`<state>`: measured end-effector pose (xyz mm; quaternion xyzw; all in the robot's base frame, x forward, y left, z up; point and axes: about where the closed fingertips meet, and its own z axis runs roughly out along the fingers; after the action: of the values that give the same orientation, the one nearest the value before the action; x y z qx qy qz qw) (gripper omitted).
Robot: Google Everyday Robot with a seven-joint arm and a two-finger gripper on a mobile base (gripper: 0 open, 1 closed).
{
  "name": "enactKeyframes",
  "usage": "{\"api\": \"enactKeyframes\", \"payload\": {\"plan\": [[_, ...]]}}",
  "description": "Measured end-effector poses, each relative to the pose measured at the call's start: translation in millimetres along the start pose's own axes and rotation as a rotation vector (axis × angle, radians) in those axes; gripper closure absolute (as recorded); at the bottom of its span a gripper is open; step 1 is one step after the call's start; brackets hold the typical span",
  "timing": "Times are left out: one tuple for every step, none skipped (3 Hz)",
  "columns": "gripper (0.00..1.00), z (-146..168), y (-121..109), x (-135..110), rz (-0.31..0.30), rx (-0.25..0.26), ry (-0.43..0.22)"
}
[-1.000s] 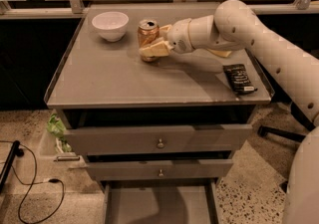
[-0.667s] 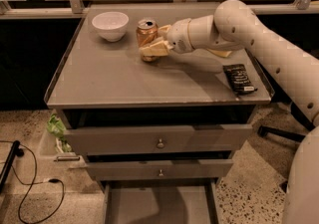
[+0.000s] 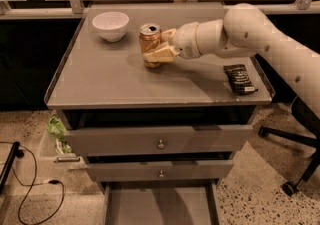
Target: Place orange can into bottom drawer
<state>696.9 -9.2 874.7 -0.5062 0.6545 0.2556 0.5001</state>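
The orange can (image 3: 149,40) stands upright on the grey cabinet top (image 3: 110,79), near the centre, towards the back. My gripper (image 3: 161,45) reaches in from the right, with one pale finger behind the can and one in front of its lower right side. The fingers sit against the can, which still rests on the top. The bottom drawer (image 3: 159,205) is pulled open at the foot of the cabinet, and its flat grey floor shows. The two upper drawers with round knobs are pulled out slightly.
A white bowl (image 3: 111,25) stands at the back left of the top. A black packet (image 3: 240,79) lies near the right edge. An office chair base (image 3: 292,144) is on the floor at right. Cables (image 3: 30,189) and a green bag (image 3: 55,126) lie at left.
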Motion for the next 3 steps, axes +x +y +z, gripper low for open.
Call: {"api": "enactKeyframes", "payload": {"plan": [[1.00,-39,52,-10,-0.029,-0.012,-0.059],[1.00,-85,130,3,-0.009,-0.018,-0.123],[1.00,-85,129,4,-0.008,-0.017,-0.121]]}}
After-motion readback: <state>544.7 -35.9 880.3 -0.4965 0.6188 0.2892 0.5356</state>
